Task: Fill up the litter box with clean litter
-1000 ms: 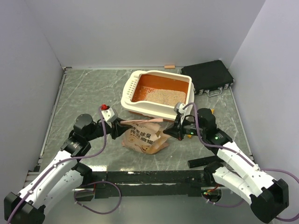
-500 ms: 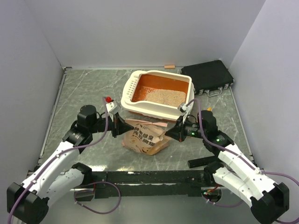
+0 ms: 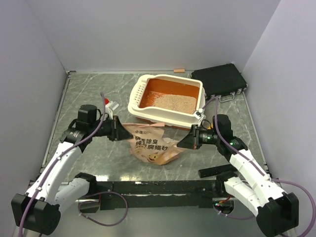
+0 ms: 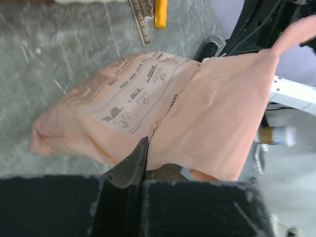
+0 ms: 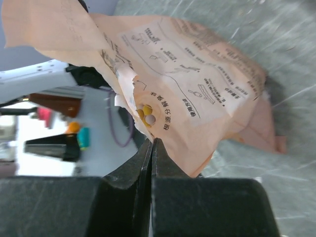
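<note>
Left of frame, top view: left gripper [image 3: 120,132] has its fingers pressed together on the left end of the paper bag's [image 3: 152,147] upper edge. The left wrist view backs this up: the dark fingertips meet on a fold of tan paper and no gap shows.

Centre: the bag rests on the table [image 3: 89,98] between the two arms, printed face up. Its upper edge is drawn out left to right from one gripper to the other.

Right of centre: right gripper [image 3: 191,141] is likewise pinched on the bag's right edge. In the right wrist view the paper runs straight into the closed fingertips.

Key relation: the litter box [image 3: 134,101] lies up-frame from the bag, just beyond it and slightly right of the bag's middle. Its long axis runs left to right, roughly parallel to the stretched bag edge, with the slotted short side at the left. Some clean litter [image 3: 172,102] already covers the near part of its floor, while the far part shows bare orange. Both grippers sit about equally near the box's near long rim.

Judgement: the bag has to be lifted and carried up-frame over that rim, mouth tipped toward the box. The black case [image 3: 219,80] at upper right is well out of that path.
</note>
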You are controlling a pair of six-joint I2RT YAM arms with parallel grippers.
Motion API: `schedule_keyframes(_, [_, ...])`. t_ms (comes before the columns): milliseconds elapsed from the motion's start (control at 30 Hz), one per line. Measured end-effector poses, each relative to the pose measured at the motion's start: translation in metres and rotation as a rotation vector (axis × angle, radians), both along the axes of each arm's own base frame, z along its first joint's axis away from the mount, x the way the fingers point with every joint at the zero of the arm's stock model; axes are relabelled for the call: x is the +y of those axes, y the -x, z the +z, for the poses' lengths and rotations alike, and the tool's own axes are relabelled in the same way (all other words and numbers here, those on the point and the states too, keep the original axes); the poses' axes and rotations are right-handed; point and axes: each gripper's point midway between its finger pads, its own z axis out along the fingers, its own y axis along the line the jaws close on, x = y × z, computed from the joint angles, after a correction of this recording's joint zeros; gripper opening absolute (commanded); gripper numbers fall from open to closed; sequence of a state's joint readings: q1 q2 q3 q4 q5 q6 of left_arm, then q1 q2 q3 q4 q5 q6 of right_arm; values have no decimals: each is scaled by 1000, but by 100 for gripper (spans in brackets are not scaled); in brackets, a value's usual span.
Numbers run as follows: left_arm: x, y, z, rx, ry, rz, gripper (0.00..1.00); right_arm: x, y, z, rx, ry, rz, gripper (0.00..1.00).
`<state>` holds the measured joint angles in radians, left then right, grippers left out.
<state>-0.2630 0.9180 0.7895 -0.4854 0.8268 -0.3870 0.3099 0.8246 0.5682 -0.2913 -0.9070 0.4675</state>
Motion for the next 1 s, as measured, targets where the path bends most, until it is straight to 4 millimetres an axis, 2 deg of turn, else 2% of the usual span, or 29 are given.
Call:
schedule_keyframes(367, [-2,23,-12,206,69,-54,1,2,22,-25,268,-78,10,0])
schedule_keyframes(567, [-8,27,-20,268,64,-86,1,-4,21,-30,400,-118,-51,0])
schedule_keyframes(800, [-21,38,-34,326,23,-148,1,-8,23,-47,567,-164,-102,0])
schedule_keyframes(833, [-22,39,-35,332,19,-152,1,-9,24,-49,581,-166,-105,3])
schedule_keyframes(867, [-22,39,-36,338,16,-152,1,-9,24,-50,588,-168,-106,12])
schedule_keyframes(900, [-22,39,-38,341,8,-153,1,-9,24,-50,590,-165,-107,29])
schedule_keyframes(967, [-22,38,-40,350,-4,-148,1,-11,23,-51,572,-138,-120,39])
schedule_keyframes(1000, [-21,37,-42,354,-10,-145,1,-13,20,-49,541,-115,-132,47])
